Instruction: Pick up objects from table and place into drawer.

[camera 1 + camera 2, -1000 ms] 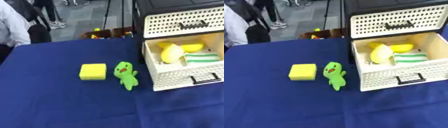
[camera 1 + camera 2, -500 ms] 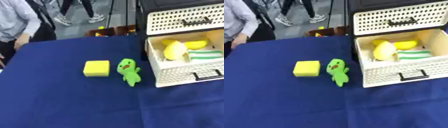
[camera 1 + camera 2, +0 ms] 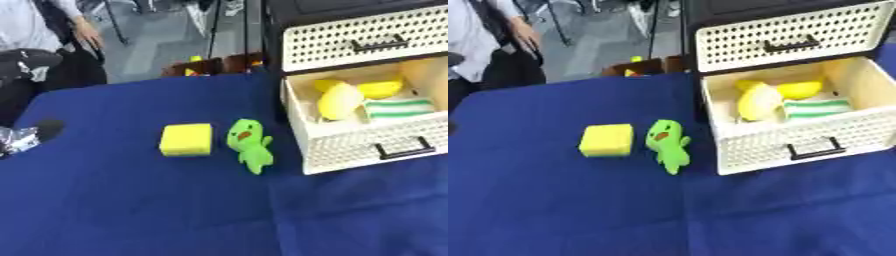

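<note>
A yellow sponge block (image 3: 186, 139) lies on the blue table (image 3: 131, 205), left of middle. Just right of it lies a green plush toy (image 3: 249, 145), head towards the far side, close to the drawer's left wall. The white perforated drawer (image 3: 798, 142) stands pulled open at the right. Inside it are two yellow things (image 3: 759, 100) and a green-and-white striped cloth (image 3: 815, 107). A black and silver part, apparently my left hand (image 3: 31, 134), shows at the left edge, well away from the sponge. My right hand is out of sight.
Above the open drawer, an upper drawer (image 3: 789, 37) of the same cabinet is closed. Small coloured things (image 3: 206, 67) sit past the table's far edge. A person (image 3: 35, 45) sits beyond the far left corner. Bare blue cloth fills the near half.
The camera has shifted, so the whole picture has moved. The sponge and plush toy lie as before. The black and silver part has come into view at the left edge.
</note>
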